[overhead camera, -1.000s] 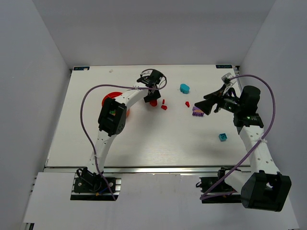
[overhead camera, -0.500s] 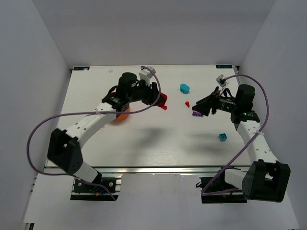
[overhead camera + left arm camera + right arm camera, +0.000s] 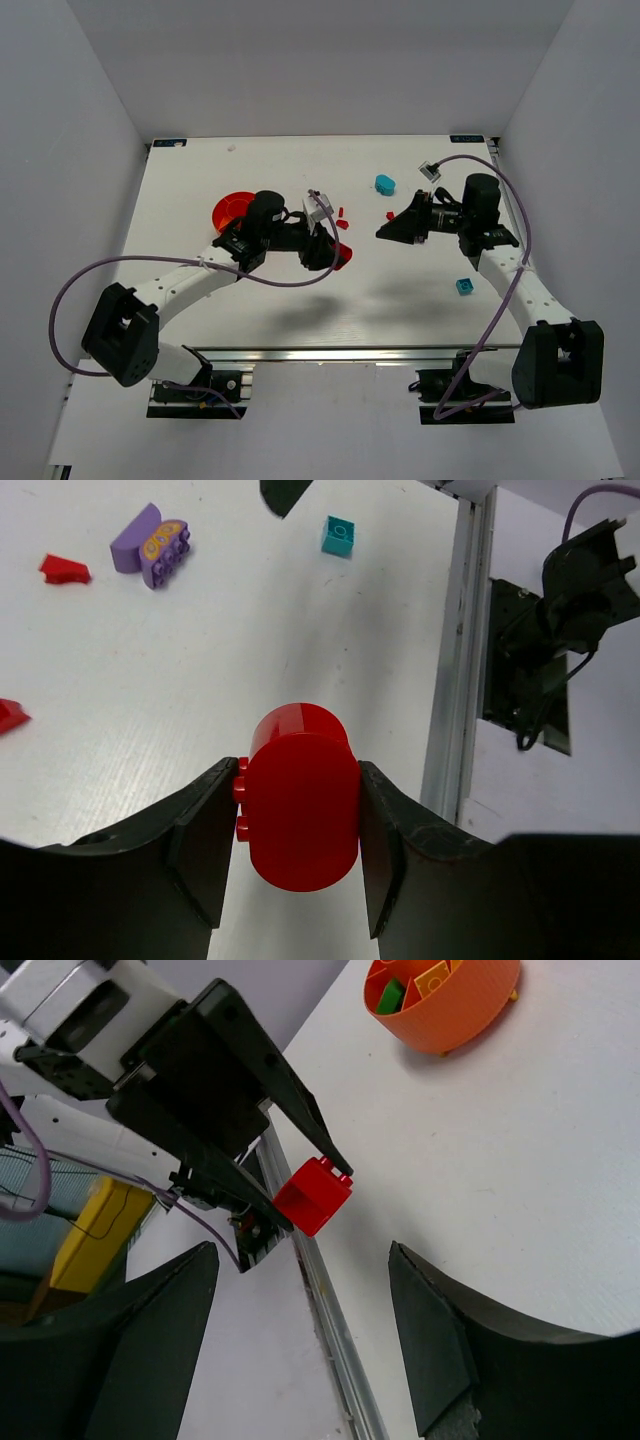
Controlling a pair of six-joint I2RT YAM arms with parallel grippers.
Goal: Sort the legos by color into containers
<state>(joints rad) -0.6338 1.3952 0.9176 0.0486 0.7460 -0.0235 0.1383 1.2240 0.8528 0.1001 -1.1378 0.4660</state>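
Observation:
My left gripper (image 3: 298, 772) is shut on a rounded red lego (image 3: 300, 810), held above the table. From above, this gripper (image 3: 333, 252) and its red lego (image 3: 344, 257) are right of the orange-red bowl (image 3: 230, 208). My right gripper (image 3: 303, 1252) is open and empty, and it faces the held red lego (image 3: 312, 1196) and the bowl (image 3: 480, 1005), which holds green and yellow pieces. In the top view the right gripper (image 3: 388, 229) hangs near a small red lego (image 3: 390, 215). A purple lego (image 3: 152, 545) lies on the table.
Loose pieces lie around: three small red legos (image 3: 342, 218), a cyan rounded lego (image 3: 384, 183) at the back, and a cyan brick (image 3: 464, 287) near the right arm. The table's front rail (image 3: 455, 660) runs well clear of the left gripper.
My left arm has swung from the back of the table toward the front middle, carrying the red lego. My right gripper has moved left, over where the purple lego lay.

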